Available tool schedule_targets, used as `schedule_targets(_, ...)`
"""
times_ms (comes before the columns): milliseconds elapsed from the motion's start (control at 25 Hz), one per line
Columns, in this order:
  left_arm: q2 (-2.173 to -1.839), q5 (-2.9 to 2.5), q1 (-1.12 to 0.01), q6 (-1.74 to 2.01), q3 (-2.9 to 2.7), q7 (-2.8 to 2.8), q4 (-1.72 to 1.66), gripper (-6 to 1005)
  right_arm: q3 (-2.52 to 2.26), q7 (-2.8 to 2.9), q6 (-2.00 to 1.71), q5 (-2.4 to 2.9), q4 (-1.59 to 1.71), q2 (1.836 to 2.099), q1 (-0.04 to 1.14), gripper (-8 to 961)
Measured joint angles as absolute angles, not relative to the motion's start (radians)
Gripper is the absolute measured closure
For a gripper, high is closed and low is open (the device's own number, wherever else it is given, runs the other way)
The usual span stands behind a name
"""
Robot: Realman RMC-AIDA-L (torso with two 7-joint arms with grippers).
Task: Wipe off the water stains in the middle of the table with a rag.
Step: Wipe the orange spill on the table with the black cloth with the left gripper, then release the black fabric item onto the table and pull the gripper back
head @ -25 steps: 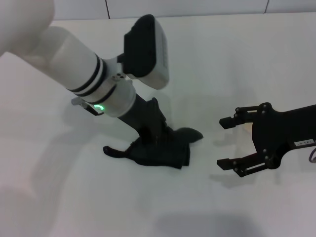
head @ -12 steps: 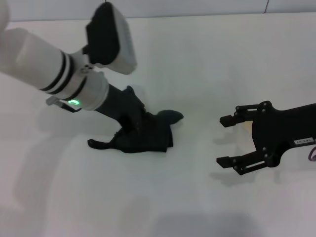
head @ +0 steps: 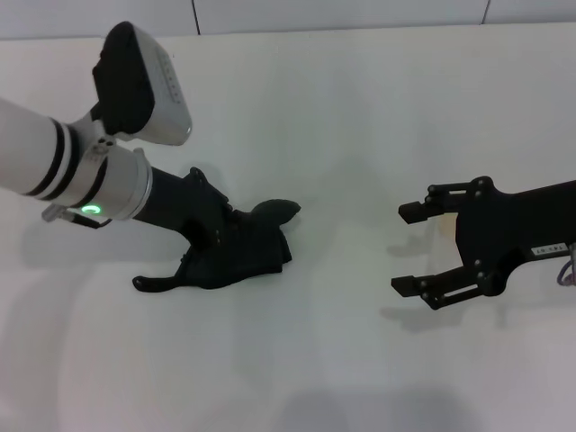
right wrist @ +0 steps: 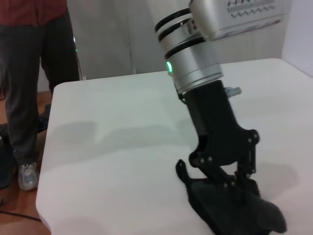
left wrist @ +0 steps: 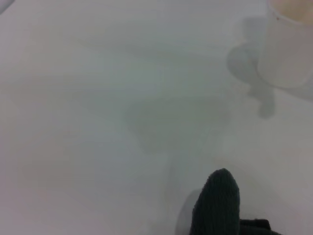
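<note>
Left gripper (head: pixel 229 247) down on the rag (head: pixel 256 261), fingers closed into the dark folds and pressing the cloth flat against the table (head: pixel 360 108). Rag left of the table's middle, bunched, with one pointed flap sticking out toward the centre and a thin tail trailing the other way. Right gripper (head: pixel 423 250) off to the right, well apart from the rag, jaws spread wide and holding nothing.

No sign of the water stains in any view (maybe under the cloth, maybe already taken up; cannot tell which).

Risks from here:
- Missing the spot: with the blot out of sight, easy to sweep beside it and leave a patch.
- Smearing rather than lifting, likely if only a narrow ridge of the crumpled cloth meets the surface.
- Losing the rag: looks gripped by a few folds only, so hard pressure on a drag could pull it free or roll it up under the fingers.
- Scraping the tabletop if the fingertips punch through the thin layer.

Around: a translucent whitish cup (left wrist: pixel 286 49) standing past the rag's flap (left wrist: pixel 217 200), near the right gripper in the head view. A long stroke toward that side risks tipping it or meeting the idle gripper. A person (right wrist: pixel 34 73) standing beside the table's near edge, clear of the work.
</note>
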State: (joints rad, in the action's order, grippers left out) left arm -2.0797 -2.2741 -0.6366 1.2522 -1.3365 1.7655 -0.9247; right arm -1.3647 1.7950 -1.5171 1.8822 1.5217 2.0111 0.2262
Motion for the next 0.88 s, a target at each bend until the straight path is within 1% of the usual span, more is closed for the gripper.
schedule_targets(400, -2.081, -2.264, -0.541, 1.290, -1.318, 1.766, -1.014, 900, -1.370, 1.804, -1.511, 1.882, 1.522, 2.011, 0.230, 96)
schedule_targets(880, -2.078, -2.268, -0.507, 1.381, -1.229, 1.769, -1.043, 899, -1.376, 1.813, -1.503, 1.882, 1.525, 2.011, 0.230, 96)
